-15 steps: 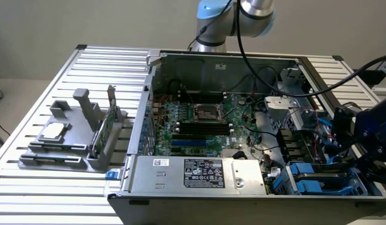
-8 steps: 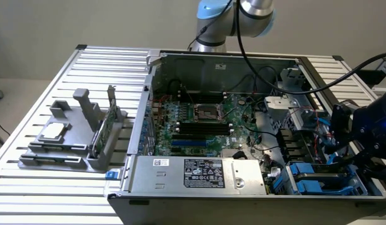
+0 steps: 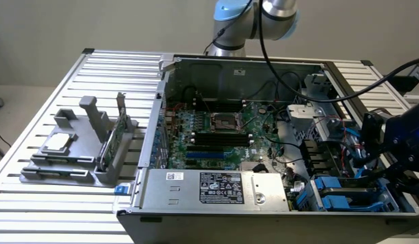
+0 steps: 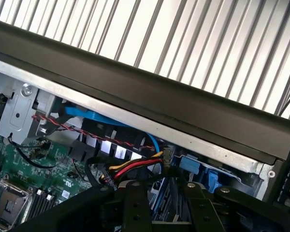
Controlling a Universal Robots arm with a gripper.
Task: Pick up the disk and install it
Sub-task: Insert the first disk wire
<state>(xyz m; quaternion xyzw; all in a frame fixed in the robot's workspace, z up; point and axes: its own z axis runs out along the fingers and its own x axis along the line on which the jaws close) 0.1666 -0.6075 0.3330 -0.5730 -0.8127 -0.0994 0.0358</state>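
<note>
Fingers [image 4: 135, 208] of the gripper [image 4: 166, 188] are part open with nothing between them, right over the blue slots [image 3: 326, 190] in the computer case's [image 3: 264, 229] near corner, on the exterior view's right.

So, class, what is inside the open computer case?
A green motherboard, a silver power supply, cables and blue drive carriers in the corner bay. Whatever lies under the power supply and the cables is covered.

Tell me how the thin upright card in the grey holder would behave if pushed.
The card is probably stiff, since it stands straight on edge. Being tall and thin, it may tilt if pushed sideways, though the grey holder likely steadies it. Its thinness suggests little weight.
</note>
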